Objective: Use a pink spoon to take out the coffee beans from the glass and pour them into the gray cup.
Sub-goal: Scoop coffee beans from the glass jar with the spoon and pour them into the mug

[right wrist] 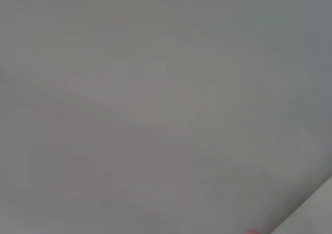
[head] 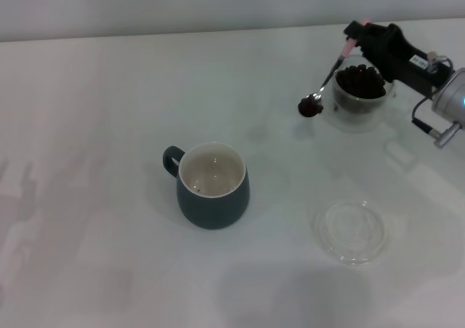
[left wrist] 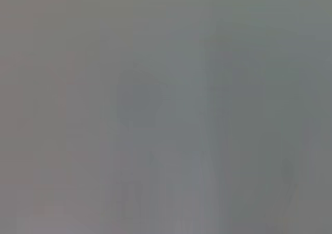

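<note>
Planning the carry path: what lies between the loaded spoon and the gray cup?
In the head view, only bare white table separates the pink spoon from the gray cup.

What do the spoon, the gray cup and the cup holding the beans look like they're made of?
The pink spoon, held by the right claw, looks like shiny metal at its neck, going by the glint, with a matte pink handle, maybe plastic. The gray cup looks like glazed ceramic: opaque blue-gray outside, cream inside, thick rim. The glass is clear glass or possibly plastic; the coffee beans show through its wall.
</note>
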Tool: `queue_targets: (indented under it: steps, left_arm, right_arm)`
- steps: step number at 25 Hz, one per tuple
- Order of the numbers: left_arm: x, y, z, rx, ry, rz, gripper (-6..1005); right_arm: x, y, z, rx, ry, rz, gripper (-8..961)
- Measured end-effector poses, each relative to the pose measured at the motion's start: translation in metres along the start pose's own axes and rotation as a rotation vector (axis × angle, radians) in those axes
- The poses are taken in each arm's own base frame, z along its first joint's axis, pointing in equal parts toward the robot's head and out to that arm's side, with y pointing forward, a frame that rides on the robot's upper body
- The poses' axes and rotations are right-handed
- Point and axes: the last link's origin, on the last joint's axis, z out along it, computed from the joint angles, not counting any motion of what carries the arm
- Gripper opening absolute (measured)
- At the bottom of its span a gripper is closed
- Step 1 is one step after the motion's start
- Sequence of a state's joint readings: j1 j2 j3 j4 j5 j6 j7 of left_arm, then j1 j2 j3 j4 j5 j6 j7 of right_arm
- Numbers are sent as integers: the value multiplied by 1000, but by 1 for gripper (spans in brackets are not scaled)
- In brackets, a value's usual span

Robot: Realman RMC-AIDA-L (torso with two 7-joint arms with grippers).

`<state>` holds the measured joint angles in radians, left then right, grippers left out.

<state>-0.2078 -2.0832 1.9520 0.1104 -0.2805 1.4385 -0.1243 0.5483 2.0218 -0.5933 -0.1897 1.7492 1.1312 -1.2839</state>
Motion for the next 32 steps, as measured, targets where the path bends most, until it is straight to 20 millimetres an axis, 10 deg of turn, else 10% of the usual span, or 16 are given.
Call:
queue_targets:
  steps: [32]
  left_arm:
    - [-5, 0, -11, 0, -33, 1, 370]
  right_arm:
    - [81, 52, 53, -200, 277, -147, 146]
